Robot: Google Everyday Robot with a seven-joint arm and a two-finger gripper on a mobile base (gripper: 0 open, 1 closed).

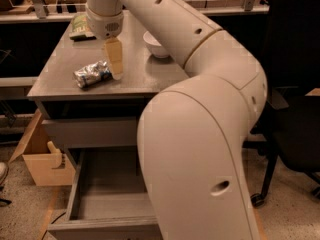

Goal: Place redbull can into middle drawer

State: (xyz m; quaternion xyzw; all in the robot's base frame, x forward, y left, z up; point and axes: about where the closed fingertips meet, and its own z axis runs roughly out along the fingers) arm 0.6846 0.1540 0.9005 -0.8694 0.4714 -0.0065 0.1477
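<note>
The redbull can [92,74], silver and blue and crinkled, lies on its side on the grey cabinet top [65,59], near the front left. My gripper [116,74] hangs down from the arm, its tip just right of the can and well above the cabinet top. The middle drawer [102,196] stands pulled open below, with a flat grey floor and nothing in the part that shows. My arm's large cream body hides the drawer's right side.
A white bowl [155,44] sits behind the gripper, and a green snack bag [79,27] lies at the cabinet's back left. The upper drawer [90,132] is shut. A cardboard box [40,159] stands on the floor at left, a black chair [295,94] at right.
</note>
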